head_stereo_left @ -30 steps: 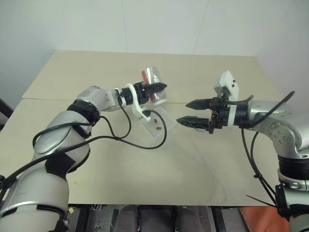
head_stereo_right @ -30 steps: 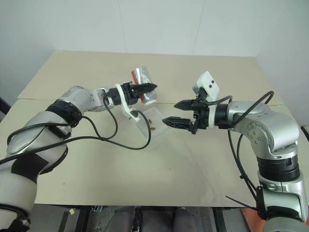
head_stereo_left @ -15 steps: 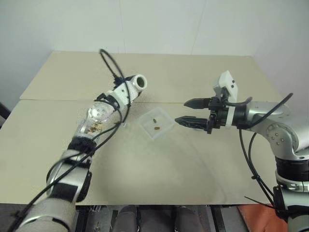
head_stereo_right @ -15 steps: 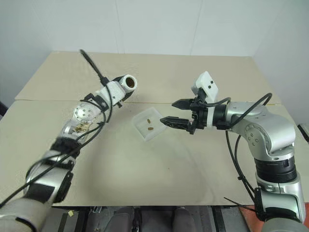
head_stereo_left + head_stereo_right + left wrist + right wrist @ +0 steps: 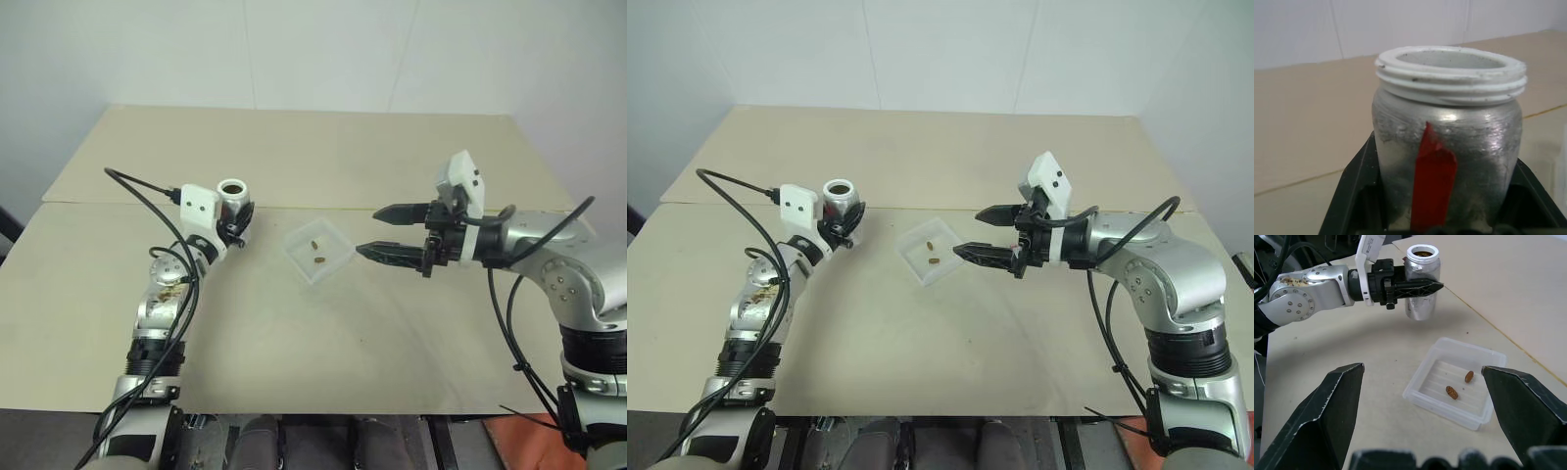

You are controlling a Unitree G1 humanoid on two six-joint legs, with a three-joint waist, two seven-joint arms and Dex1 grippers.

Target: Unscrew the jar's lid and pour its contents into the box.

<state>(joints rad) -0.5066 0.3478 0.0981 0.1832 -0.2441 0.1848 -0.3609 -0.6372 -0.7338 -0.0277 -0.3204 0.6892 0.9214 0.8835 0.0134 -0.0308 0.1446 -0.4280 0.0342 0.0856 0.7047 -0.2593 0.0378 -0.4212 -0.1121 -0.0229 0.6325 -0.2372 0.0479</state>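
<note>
The jar (image 5: 232,201), silvery with a red label (image 5: 1432,186), stands upright with its white threaded mouth bare, left of the box. My left gripper (image 5: 1420,286) is shut on its body, one black finger (image 5: 1349,196) on each side. The box (image 5: 318,252), a clear shallow tray, lies at the table's middle with two brown pieces of the contents (image 5: 1452,392) inside. My right gripper (image 5: 367,232) hovers just right of the box, open, with nothing between its fingers (image 5: 1327,416). The lid is out of view.
The pale tabletop (image 5: 323,343) has a seam line (image 5: 392,209) running across behind the box. A black cable (image 5: 137,186) loops off my left wrist. A white wall rises behind the table's far edge.
My left arm has rolled the jar from tipped over the box back to upright and carried it left and down, away from the box. Two brown pieces now lie in the box. My right arm stayed put.
</note>
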